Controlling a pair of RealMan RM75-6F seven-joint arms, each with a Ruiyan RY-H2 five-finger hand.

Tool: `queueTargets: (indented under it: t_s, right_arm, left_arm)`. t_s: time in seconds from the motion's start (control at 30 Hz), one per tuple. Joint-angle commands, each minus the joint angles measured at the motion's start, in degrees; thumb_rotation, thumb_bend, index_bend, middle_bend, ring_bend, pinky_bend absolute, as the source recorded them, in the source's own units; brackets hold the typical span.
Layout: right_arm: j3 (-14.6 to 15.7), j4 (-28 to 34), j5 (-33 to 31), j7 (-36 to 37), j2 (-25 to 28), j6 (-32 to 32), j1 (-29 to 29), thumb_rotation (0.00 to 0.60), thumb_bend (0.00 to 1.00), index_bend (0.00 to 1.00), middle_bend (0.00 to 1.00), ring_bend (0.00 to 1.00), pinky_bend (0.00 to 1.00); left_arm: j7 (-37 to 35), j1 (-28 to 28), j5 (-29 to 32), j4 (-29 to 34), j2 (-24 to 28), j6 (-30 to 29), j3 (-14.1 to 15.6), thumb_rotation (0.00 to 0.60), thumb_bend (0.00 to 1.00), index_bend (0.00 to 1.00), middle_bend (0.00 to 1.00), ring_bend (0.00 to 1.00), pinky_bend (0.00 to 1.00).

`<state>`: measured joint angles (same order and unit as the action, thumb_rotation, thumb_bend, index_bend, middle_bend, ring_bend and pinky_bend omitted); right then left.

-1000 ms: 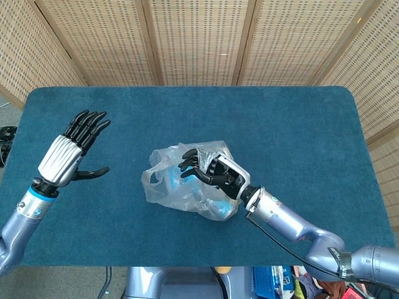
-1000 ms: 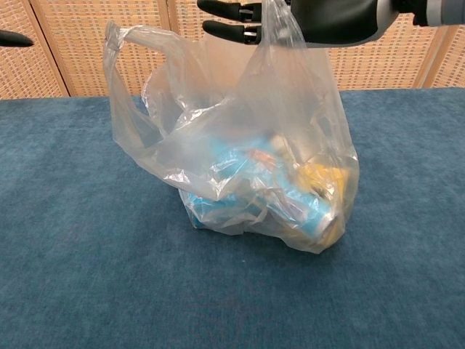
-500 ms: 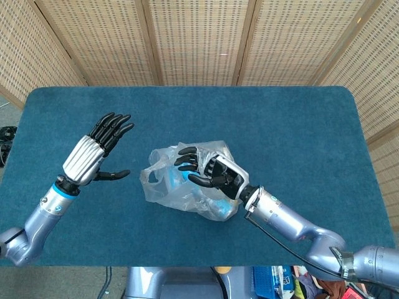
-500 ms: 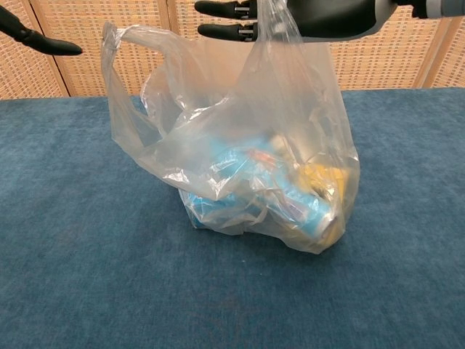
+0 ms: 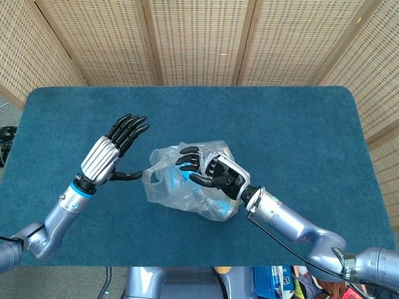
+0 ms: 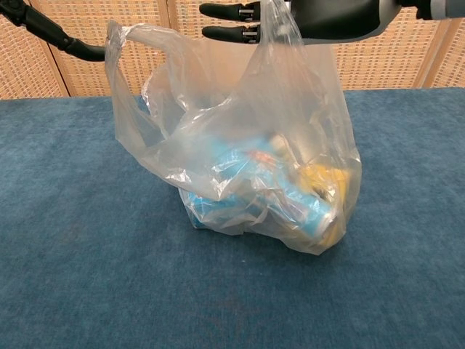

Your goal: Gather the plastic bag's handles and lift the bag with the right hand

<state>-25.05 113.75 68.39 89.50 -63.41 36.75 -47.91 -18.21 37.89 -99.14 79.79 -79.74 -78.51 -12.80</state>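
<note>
Since a second ago the left hand [image 5: 111, 152] has travelled in from the table's left side toward the bag [image 5: 190, 184], and its thumb tip now reaches the bag's left handle [image 6: 138, 33]; in the chest view that dark thumb comes in from the upper left corner and meets the handle loop. Its other fingers are straight and spread, pointing up and away, and grip nothing. The bag has hardly shifted on the table [image 5: 280, 124].

The right hand [image 5: 212, 171] sits over the top of the bag, fingers partly curled and pointing left. In the chest view its palm [image 6: 334, 16] is at the upper edge with the bag's right handle [image 6: 272, 29] draped up over it, the plastic running up past the fingers. Whether the fingers actually clamp that handle cannot be told; the plastic hangs from the hand.

The bag is thin, clear, wrinkled plastic, standing near the middle of the blue carpeted table, slightly toward the robot. Its bottom rests on the cloth. The upper part is stretched tall toward the right hand, while the left handle stands up as a separate loop. Through the film show a light blue package [image 6: 240, 196] low in the middle and something yellow [image 6: 320, 182] on the right, both blurred by creases.

Woven cane panels [image 5: 199, 37] stand behind the table.
</note>
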Motion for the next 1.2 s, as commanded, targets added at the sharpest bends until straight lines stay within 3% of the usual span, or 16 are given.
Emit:
queueTargets:
  t_s: [0.03,0.33,0.53,0.93,1.2]
  right_arm:
    - [-0.34,-0.09,0.0,0.02,-0.11,-0.28,0.29,0.6,0.35,0.27,0.34,0.15,0.15]
    - [-1.33,-0.37,0.32,-0.14,-0.88,-1.55,1.22,0.6,0.35,0.27,0.34,0.15,0.15]
    - [-1.86,-0.6,0.3,-0.68,-1.66,-2.2,1.57,0.6,0.35,0.27,0.34,0.15,0.15]
    - [-2.92,-0.53,-0.72,-2.81,-2.72,-3.37,1.83,0.6,0.35,0.27,0.34,0.15,0.15]
    - [-3.52,-0.39,-1.47,-4.26,-3.11,-3.93,2.06,0.6,0.36,0.27,0.34,0.15,0.15]
  left_arm:
    - [0.12,0.66,-1.13,-3.35,-2.73,-2.14,0.13,0.6,0.1,0.0,0.0,0.0,0.0]
    - [-4.35,2.02,-2.09,-14.37,-12.33,-9.47,-0.23,0.6,0.1,0.0,0.0,0.0,0.0]
    - [-6.86,3.09,-1.78,-18.53,-16.53,-11.72,-0.22,0.6,0.1,0.0,0.0,0.0,0.0]
    - [-7.24,5.04,1.13,-16.93,-18.31,-9.25,-0.63,0.6,0.11,0.0,0.0,0.0,0.0]
    - [-4.54,6.71,3.87,-11.57,-17.55,-5.39,-1.93,0.6,0.24,0.0,0.0,0.0,0.0]
